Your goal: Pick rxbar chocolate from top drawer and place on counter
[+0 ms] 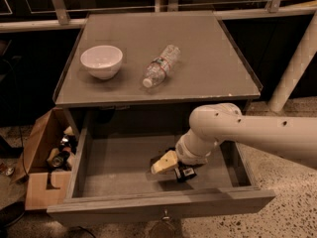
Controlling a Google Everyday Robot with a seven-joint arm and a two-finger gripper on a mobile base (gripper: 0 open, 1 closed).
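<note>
Gripper [170, 166] low in open top drawer [119, 165], nothing gripped yet; white bowl [101, 61], water bottle [161, 66] on counter [210, 58].

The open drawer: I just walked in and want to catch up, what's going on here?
The robot's arm reaches down into the open top drawer, with its gripper low over the drawer floor. A small dark item right beside it looks like the rxbar chocolate, though it is not gripped yet. The bar is not on the counter, which holds a white bowl and a plastic bottle lying on its side.
</note>
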